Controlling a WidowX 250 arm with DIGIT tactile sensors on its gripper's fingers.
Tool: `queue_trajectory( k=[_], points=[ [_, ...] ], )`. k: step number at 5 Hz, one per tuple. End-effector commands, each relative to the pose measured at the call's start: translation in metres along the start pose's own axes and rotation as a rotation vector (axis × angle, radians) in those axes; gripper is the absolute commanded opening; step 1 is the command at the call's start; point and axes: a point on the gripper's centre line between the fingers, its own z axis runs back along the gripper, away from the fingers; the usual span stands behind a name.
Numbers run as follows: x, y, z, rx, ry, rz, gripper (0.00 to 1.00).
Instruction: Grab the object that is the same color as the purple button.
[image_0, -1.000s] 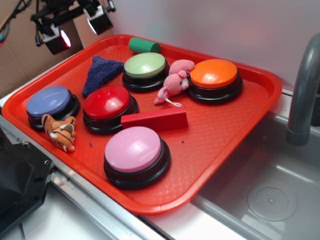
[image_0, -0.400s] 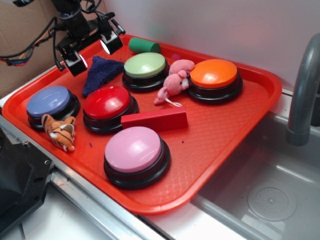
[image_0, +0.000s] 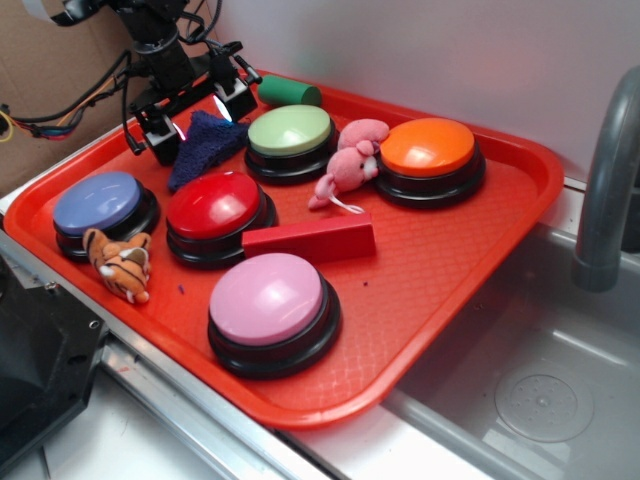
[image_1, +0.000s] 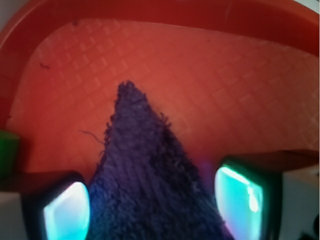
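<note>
Nearest in the exterior view, a pink-lilac button (image_0: 268, 305) is seen at the near edge of the red tray (image_0: 470, 235), with a red wedge block (image_0: 310, 241) just beyond it. To the left, a small plush tiger (image_0: 120, 264) is set against the purple button (image_0: 99, 207), and a red button (image_0: 217, 212) is placed just right of that one. Farther back, a light green button (image_0: 290, 136), a pink plush pig (image_0: 352, 165) and an orange button (image_0: 430, 153) are lined up from left to right, and a green cylinder (image_0: 288, 92) is laid by the far rim.

The dark purple cloth (image_0: 203, 146) is found at the far left of the tray, just left of the green button and beyond the red button. The claw (image_0: 196, 112) is positioned over its far end, opened wide, with one finger at each side of the cloth. In the wrist view the cloth (image_1: 150, 185) is seen lying flat between the two lit fingertips (image_1: 67, 212), its pointed end directed away toward the tray rim (image_1: 165, 15). No pinch on the cloth is shown; whether the fingers are touching it cannot be told.
</note>
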Motion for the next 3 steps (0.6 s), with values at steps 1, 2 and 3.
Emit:
queue_trajectory(
  k=[1,2,3],
  points=[
    [0.001,0.0,0.004,0.0,-0.018,-0.021,0.0],
    [-0.002,-0.001,0.006,0.005,-0.024,-0.038,0.0],
    [-0.003,-0.008,0.021,0.009,-0.045,-0.161,0.0]
  ],
)
